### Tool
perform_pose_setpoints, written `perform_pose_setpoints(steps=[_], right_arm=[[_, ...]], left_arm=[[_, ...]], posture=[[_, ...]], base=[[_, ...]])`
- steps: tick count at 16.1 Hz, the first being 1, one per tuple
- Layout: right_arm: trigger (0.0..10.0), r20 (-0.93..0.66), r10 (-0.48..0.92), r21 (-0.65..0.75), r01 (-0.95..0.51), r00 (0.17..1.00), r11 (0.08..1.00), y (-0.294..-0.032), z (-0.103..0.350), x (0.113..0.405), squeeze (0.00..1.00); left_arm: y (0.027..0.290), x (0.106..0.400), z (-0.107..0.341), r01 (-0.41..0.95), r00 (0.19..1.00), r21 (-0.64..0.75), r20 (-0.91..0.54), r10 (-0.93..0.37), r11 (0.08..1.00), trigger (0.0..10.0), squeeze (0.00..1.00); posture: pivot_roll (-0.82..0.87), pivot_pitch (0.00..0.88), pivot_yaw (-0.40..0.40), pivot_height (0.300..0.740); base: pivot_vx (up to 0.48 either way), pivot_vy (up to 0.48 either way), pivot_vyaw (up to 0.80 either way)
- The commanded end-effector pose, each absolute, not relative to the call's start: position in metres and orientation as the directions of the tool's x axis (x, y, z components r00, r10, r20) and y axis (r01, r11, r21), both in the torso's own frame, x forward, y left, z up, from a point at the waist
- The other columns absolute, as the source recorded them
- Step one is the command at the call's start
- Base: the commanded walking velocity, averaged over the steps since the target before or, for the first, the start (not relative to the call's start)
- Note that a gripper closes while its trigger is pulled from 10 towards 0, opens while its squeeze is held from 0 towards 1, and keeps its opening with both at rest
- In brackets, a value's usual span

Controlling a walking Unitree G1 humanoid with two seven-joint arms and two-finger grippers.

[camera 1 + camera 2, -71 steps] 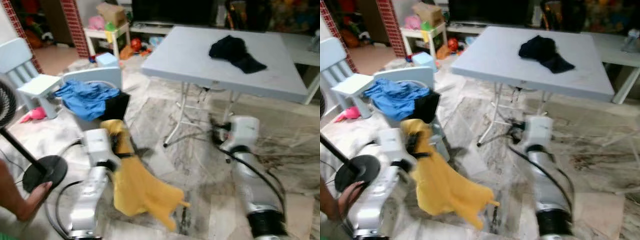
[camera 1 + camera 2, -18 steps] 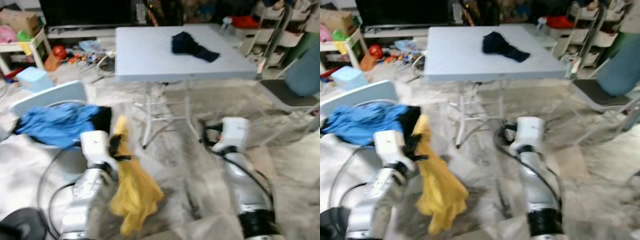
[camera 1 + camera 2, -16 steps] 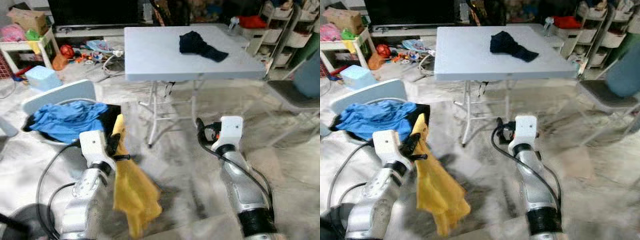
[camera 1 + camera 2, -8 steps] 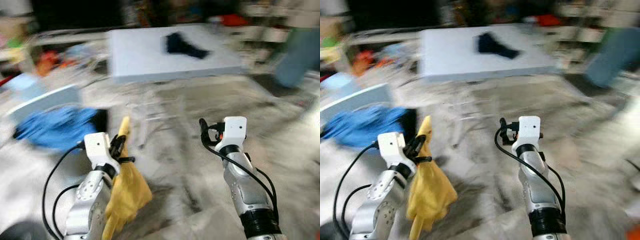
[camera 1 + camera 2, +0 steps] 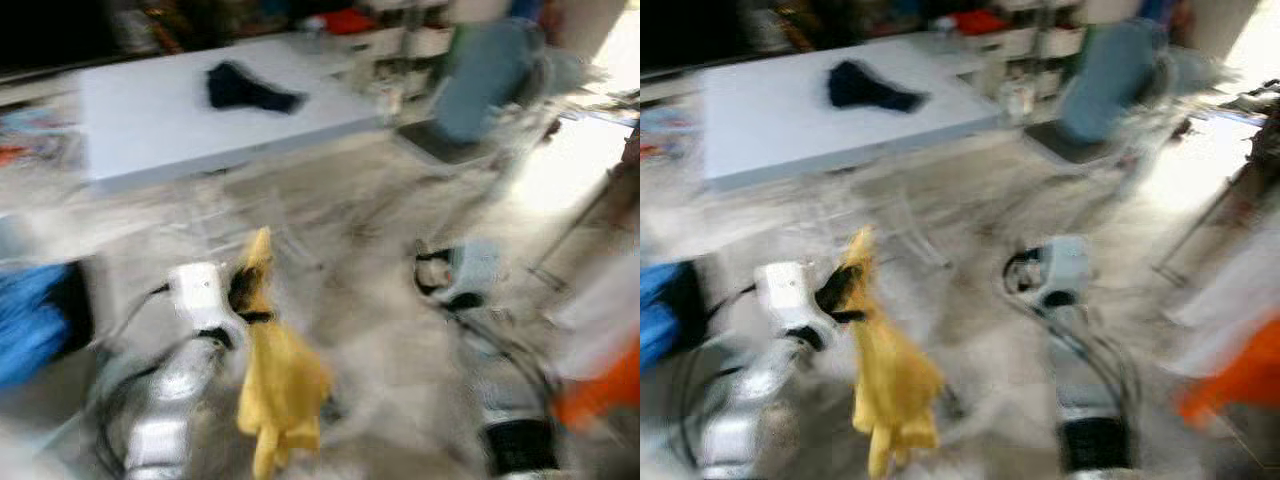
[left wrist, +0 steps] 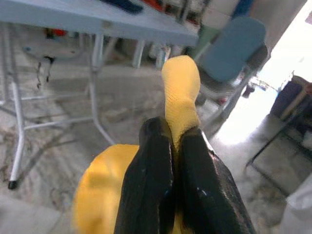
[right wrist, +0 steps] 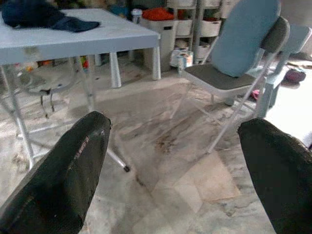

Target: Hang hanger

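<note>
Here the left gripper [image 6: 173, 146] is clamped tight on a yellow cloth [image 5: 275, 385] hanging at seven o'clock; the right gripper [image 7: 170, 161] is spread wide, empty, facing a folding chair [image 7: 243, 53].

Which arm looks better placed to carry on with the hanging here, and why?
Probably the left. The left gripper is already shut on the yellow cloth, which hangs below it. The right gripper is open and holds nothing, facing the folding chair, so it could assist.
</note>
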State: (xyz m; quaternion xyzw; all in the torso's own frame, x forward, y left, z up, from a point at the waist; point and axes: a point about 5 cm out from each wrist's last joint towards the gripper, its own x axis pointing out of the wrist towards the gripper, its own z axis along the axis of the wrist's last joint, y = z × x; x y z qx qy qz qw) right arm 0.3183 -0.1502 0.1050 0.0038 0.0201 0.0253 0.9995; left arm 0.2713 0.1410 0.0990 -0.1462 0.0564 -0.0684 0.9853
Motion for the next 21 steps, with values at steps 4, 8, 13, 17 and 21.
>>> perform_pose_setpoints(steps=[4, 8, 13, 17, 21], right_arm=[[10.0, -0.027, 0.023, -0.011, -0.023, 0.999, 1.000, -0.1617, 0.1091, 0.3197, 0.00], [10.0, -0.027, 0.022, -0.012, -0.022, 0.999, 1.000, -0.1618, 0.1093, 0.3201, 0.00], [10.0, -0.027, 0.021, -0.011, -0.021, 0.999, 1.000, -0.1614, 0.1091, 0.3202, 0.00], [10.0, -0.029, 0.022, -0.010, -0.022, 0.999, 1.000, -0.1601, 0.1079, 0.3189, 0.00], [10.0, -0.029, 0.022, -0.009, -0.022, 0.999, 1.000, -0.1597, 0.1075, 0.3184, 0.00]], left_arm=[[0.1323, 0.2752, 0.1125, 0.159, 0.984, -0.312, -0.031, -0.177, 0.937, 10.0, 0.00], [0.1322, 0.2760, 0.1115, 0.153, 0.984, -0.315, -0.042, -0.175, 0.937, 10.0, 0.00], [0.1315, 0.2769, 0.1116, 0.160, 0.982, -0.308, -0.048, -0.183, 0.938, 10.0, 0.00], [0.1338, 0.2774, 0.1099, 0.157, 0.981, -0.301, -0.062, -0.184, 0.941, 10.0, 0.00], [0.1346, 0.2778, 0.1089, 0.158, 0.980, -0.295, -0.070, -0.187, 0.942, 10.0, 0.00]], posture=[[-0.05, 0.000, -0.014, 0.740], [-0.05, 0.000, -0.015, 0.740], [-0.05, 0.000, -0.012, 0.740], [-0.05, 0.000, -0.011, 0.740], [-0.05, 0.000, -0.008, 0.740]], base=[[0.392, 0.273, -0.40], [0.316, 0.362, -0.46], [0.294, 0.381, -0.75], [0.292, 0.380, -0.80], [0.288, 0.384, -0.80]])
